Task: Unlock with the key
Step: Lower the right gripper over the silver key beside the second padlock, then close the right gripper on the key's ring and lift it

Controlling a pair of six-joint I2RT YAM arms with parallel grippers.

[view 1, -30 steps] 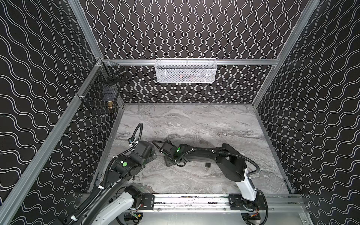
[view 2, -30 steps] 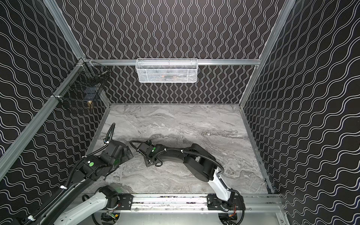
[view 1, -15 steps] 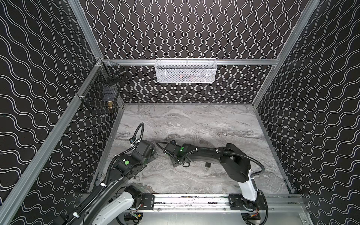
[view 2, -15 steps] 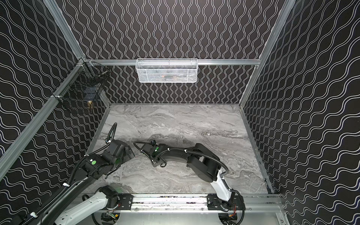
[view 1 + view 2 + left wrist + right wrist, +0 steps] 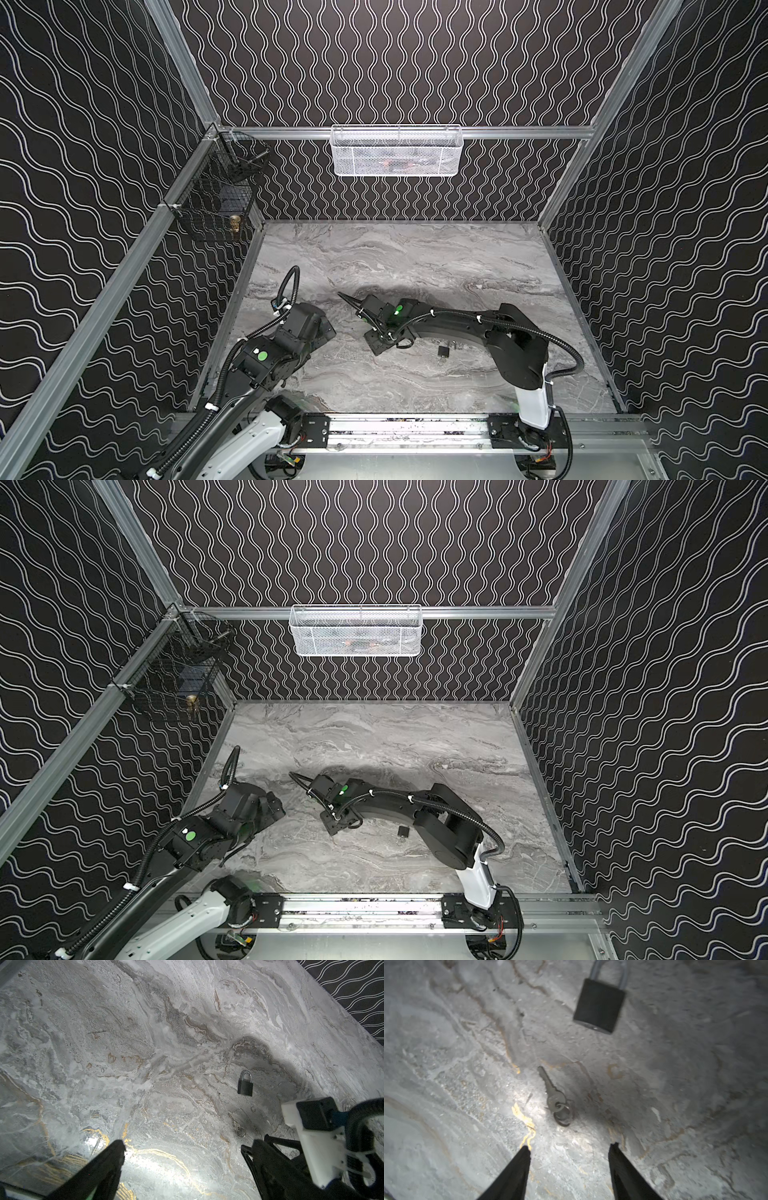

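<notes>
One key [image 5: 553, 1093] was resolved only in the wrist views; one padlock [image 5: 444, 352] likewise, hidden by the right arm in both top views. The left gripper [image 5: 185, 1145] and right gripper [image 5: 570, 1145] were spread, empty.

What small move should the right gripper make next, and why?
Probably ease the right gripper forward and down over the key: its jaws stand open and empty, and the key lies flat on the table just ahead, apart from the padlock.

Black wavy-lined walls [image 5: 415, 62] enclose a grey marbled tabletop [image 5: 395, 257]; white mesh basket [image 5: 397, 151] above its back edge, black wire basket [image 5: 216, 199] above its back-left corner
</notes>
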